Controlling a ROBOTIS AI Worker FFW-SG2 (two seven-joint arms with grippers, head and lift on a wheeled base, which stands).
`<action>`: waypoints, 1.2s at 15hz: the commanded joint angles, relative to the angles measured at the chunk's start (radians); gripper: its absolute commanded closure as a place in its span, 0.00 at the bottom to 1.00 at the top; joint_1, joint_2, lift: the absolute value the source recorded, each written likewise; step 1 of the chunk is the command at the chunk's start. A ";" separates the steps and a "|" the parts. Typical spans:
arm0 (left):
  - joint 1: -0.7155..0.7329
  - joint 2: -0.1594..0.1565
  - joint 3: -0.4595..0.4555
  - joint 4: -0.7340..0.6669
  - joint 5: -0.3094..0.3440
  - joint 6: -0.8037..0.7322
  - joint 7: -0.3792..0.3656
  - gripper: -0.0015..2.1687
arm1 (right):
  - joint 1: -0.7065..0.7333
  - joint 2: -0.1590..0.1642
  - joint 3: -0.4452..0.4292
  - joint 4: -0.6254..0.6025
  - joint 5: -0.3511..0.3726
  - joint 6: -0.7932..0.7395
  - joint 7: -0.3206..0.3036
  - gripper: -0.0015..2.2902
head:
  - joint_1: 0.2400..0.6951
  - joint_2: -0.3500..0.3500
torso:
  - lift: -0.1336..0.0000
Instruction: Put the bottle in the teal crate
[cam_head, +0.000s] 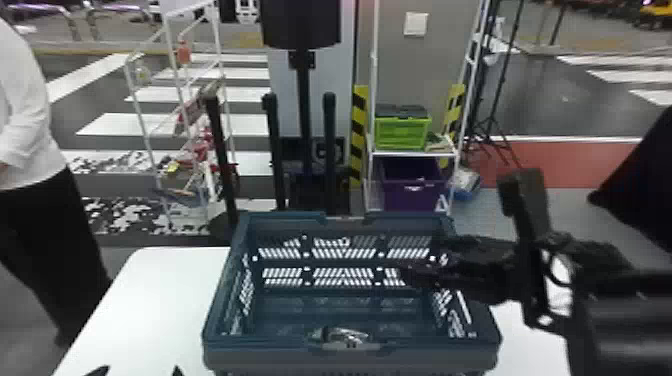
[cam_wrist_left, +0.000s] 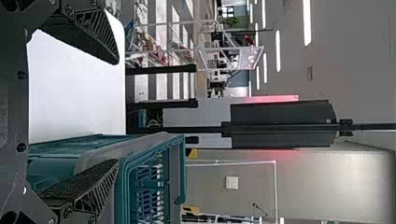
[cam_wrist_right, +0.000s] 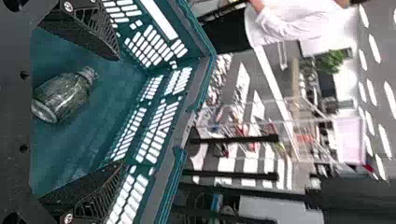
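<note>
White flat-topped worktop (cam_head: 150, 300), teal perforated plastic crate (cam_head: 425, 359) on it, right black two-fingered end effector (cam_head: 422, 256) spread wide over crate, left black end effector (cam_head: 137, 372) also wide, clear bottle (cam_head: 350, 336) on its side on crate floor.

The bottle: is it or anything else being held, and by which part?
Nothing is held: the bottle lies in the teal crate, and the right end effector and left end effector are both open.

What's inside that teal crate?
A see-through bottle lies on its side on the floor of the crate. The spot beneath it is covered, and the right end effector, fingers open, hides some of the crate's inside.
</note>
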 joint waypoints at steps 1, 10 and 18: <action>0.006 -0.001 -0.011 -0.025 -0.016 0.035 0.009 0.06 | 0.161 0.001 -0.066 -0.142 -0.032 -0.047 -0.066 0.04 | 0.57 0.50 | 1.00; 0.040 -0.001 -0.097 -0.054 -0.082 0.032 0.041 0.06 | 0.622 0.001 -0.352 -0.155 -0.414 -0.685 -0.287 0.04 | 0.57 0.50 | 1.00; 0.080 0.001 -0.117 -0.067 -0.112 -0.023 0.047 0.06 | 0.866 0.001 -0.196 -0.014 -0.420 -1.271 -0.606 0.04 | 0.57 0.50 | 1.00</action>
